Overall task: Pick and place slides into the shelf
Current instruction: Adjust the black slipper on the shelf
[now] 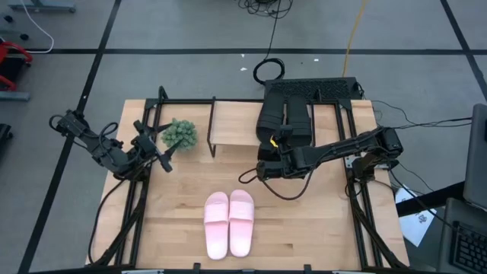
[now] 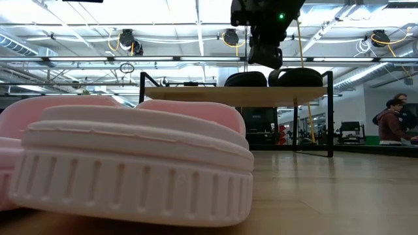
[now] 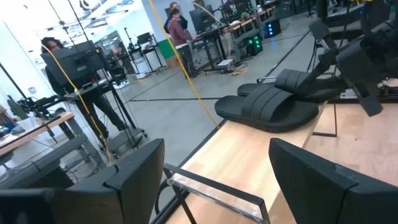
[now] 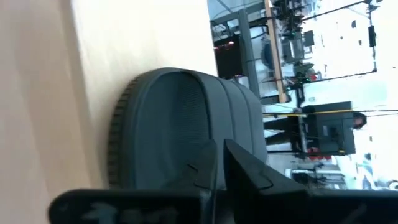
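Two black slides [image 1: 285,120] lie side by side on the right half of the shelf [image 1: 232,122], a low rack with a light wood top board and thin black legs standing at the far side of the wooden table [image 1: 304,221]. The light pink pair [image 1: 229,222] sits together on the tabletop near its front edge, well apart from the shelf, and fills the foreground of the low view [image 2: 130,163]. The right gripper [image 1: 266,156] is at the front end of the black slides, just at the shelf's near edge; in its own wrist view the two dark fingers [image 4: 214,171] stand almost together, only a thin slit between them, right in front of one black slide's ribbed end [image 4: 180,118], and nothing can be seen held between them. The left gripper [image 1: 152,148] waits at the table's left side, near a small green plant [image 1: 179,134], its fingers [image 3: 134,177] spread wide and empty, looking across the shelf toward the black pair [image 3: 273,102]. People [image 3: 176,22] stand at desks in the room beyond. No brand mark or readable writing shows on the slides or shelf.
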Available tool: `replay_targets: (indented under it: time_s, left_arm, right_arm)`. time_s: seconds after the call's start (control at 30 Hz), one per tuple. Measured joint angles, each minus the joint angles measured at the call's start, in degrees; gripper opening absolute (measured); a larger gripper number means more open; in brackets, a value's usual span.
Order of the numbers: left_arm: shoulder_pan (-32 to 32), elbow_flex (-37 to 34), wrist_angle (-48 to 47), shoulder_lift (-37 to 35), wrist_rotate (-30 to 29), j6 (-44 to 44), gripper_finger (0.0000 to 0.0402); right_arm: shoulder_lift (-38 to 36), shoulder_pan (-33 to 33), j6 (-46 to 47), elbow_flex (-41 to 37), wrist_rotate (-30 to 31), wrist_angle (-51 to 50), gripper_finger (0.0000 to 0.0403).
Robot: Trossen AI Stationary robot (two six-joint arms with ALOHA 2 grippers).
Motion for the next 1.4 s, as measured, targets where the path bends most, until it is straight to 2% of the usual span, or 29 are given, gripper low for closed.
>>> replay_targets:
  time_s: [0.13, 0.3, 0.43, 0.9, 1.4]
  left_arm:
    - [0.0, 0.0, 0.0, 0.0, 0.0, -0.2, 0.0294]
    - [0.0, 0.0, 0.0, 0.0, 0.0, -0.2, 0.0294]
    - [0.0, 0.0, 0.0, 0.0, 0.0, 0.0, 0.0294]
    - [0.0, 0.0, 0.0, 0.0, 0.0, 0.2, 0.0294]
    - [0.0, 0.0, -0.1, 0.0, 0.1, 0.3, 0.0294]
  right_arm:
    - [0.0, -0.3, 1.2, 0.0, -3.5, 0.1, 0.0059]
    - [0.0, -1.2, 1.0, 0.0, -2.3, 0.0, 0.0119]
    - [0.0, -2.0, 0.4, 0.0, -1.1, -0.3, 0.0148]
    - [0.0, -2.5, 2.0, 0.0, -3.7, -0.3, 0.015]
    - [0.4, -6.6, 3.1, 0.0, -3.9, -2.4, 0.0144]
